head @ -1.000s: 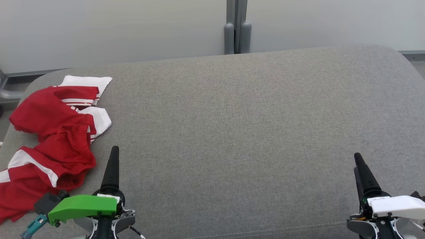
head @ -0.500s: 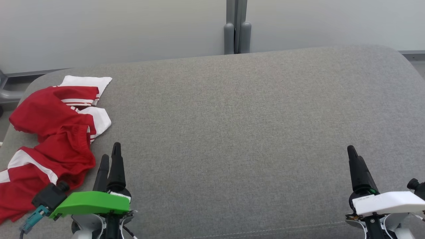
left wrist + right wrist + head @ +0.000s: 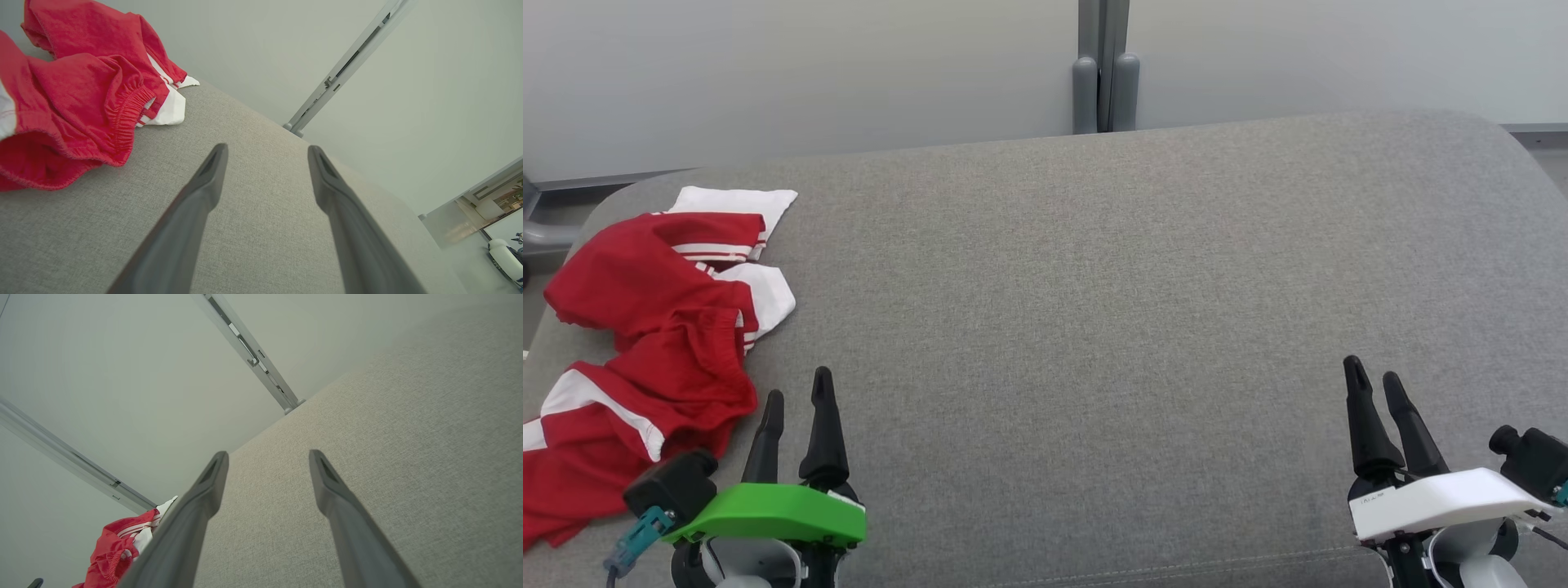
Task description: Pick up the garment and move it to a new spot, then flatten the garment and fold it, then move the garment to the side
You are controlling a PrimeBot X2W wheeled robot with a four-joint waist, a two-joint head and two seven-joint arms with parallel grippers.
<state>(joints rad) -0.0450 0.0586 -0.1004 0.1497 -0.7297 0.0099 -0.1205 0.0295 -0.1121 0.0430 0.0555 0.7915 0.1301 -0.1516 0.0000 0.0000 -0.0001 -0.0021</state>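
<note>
The garment (image 3: 654, 343) is a crumpled red piece with white panels and stripes, lying at the left end of the grey cushioned surface (image 3: 1111, 327). It also shows at the upper left as the garment (image 3: 77, 106) and at the lower left as the garment (image 3: 118, 551). My left gripper (image 3: 798, 394) stands open just right of the garment's near edge, not touching it, with nothing between its fingers. My right gripper (image 3: 1372, 377) is open over bare cushion near the front right. From the wrist, the left gripper (image 3: 267, 153) and right gripper (image 3: 267, 457) each show two spread fingers.
A pale wall with a grey upright post (image 3: 1104, 69) runs behind the cushion. The cushion's rounded left edge lies under the garment, and its front seam (image 3: 1176, 563) runs along the bottom. The wide grey middle lies between the two grippers.
Both wrists have rotated, so each gripper now shows two fingers where one showed before. The right gripper has shifted left and slightly forward. The garment has not moved.
</note>
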